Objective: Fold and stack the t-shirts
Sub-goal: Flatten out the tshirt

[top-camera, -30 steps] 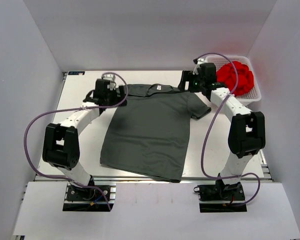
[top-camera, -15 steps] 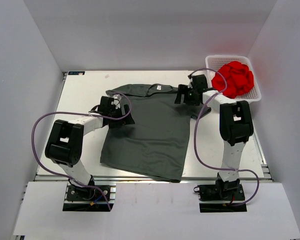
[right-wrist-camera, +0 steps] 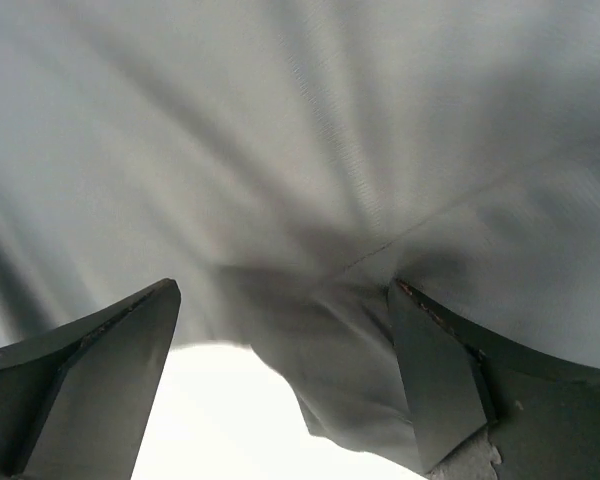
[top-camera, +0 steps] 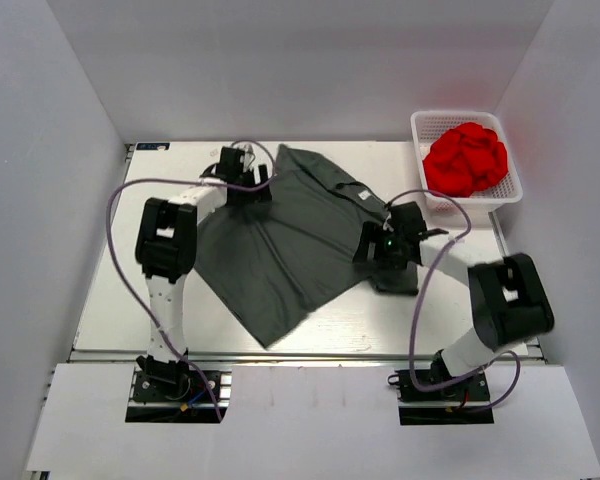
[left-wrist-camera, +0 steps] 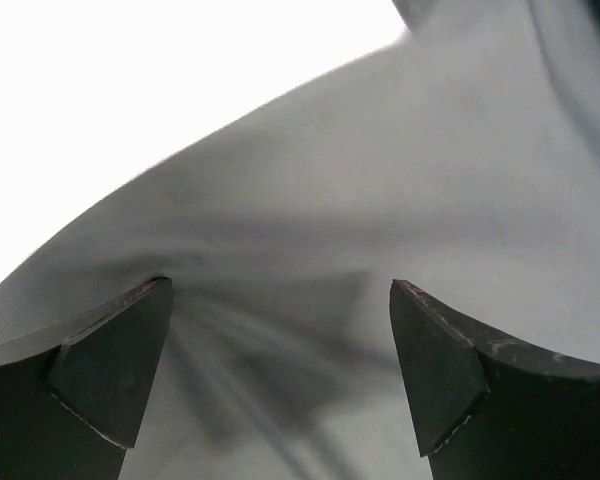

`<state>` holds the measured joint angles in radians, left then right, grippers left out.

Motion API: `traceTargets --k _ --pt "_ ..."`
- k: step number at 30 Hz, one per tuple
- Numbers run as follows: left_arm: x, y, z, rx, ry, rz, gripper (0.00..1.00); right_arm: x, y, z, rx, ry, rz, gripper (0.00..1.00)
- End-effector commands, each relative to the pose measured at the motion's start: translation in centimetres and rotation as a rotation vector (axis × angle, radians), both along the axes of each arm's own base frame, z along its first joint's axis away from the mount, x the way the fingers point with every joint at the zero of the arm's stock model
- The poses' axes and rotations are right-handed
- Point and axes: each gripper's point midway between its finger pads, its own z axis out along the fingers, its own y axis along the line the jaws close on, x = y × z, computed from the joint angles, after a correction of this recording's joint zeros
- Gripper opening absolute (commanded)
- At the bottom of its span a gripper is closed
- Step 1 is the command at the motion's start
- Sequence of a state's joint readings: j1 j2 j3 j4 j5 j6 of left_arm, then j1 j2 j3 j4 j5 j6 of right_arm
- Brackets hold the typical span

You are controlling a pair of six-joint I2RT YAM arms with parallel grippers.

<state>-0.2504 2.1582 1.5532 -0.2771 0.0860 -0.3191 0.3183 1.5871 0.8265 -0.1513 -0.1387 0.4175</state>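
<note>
One dark charcoal-grey t-shirt lies askew on the white table, with its collar toward the back right and its hem toward the front left. My left gripper is at the shirt's back left edge. In the left wrist view its jaws stand wide apart over wrinkled grey cloth. My right gripper is at the shirt's right edge, near a sleeve. In the right wrist view its jaws stand wide apart, with a fold of grey cloth between them, close to the right finger.
A white basket stands at the back right corner and holds a crumpled red cloth. White walls close in the left, back and right sides. Purple cables loop beside both arms.
The shirt has swung round from lying straight to lying diagonally. My left gripper moved toward the back. My right gripper moved forward to the shirt's right edge.
</note>
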Motion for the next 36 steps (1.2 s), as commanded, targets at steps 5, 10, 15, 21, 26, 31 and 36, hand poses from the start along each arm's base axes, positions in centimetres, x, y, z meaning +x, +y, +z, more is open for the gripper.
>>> traceTargets --k 5,10,15,21,26,31,36 --pt "5.4 -5.6 1.3 -0.11 -0.056 -0.299 1.0 -18.2 4.3 -0.1 0.123 0.334 0.425 0.9" --pt "5.3 -5.2 5.3 -0.097 -0.142 -0.293 1.0 -16.4 6.5 2.6 0.099 0.178 0.532 0.9" --pt "4.0 -1.9 10.1 -0.011 -0.209 -0.188 1.0 -8.0 7.0 7.9 -0.049 -0.114 0.458 0.9" --pt "-0.4 3.4 12.8 0.114 -0.232 0.038 1.0 2.7 7.3 11.3 -0.216 -0.273 0.218 0.9" --pt "-4.4 7.3 9.1 0.214 -0.124 0.18 1.0 10.2 9.3 11.4 -0.248 -0.264 0.212 0.9" --pt "-5.8 8.8 6.1 0.205 -0.038 0.216 1.0 14.5 9.1 8.2 -0.291 -0.202 0.238 0.9" --pt "-5.4 8.0 2.6 0.154 0.026 0.172 1.0 18.9 6.6 3.7 -0.307 -0.134 0.185 0.9"
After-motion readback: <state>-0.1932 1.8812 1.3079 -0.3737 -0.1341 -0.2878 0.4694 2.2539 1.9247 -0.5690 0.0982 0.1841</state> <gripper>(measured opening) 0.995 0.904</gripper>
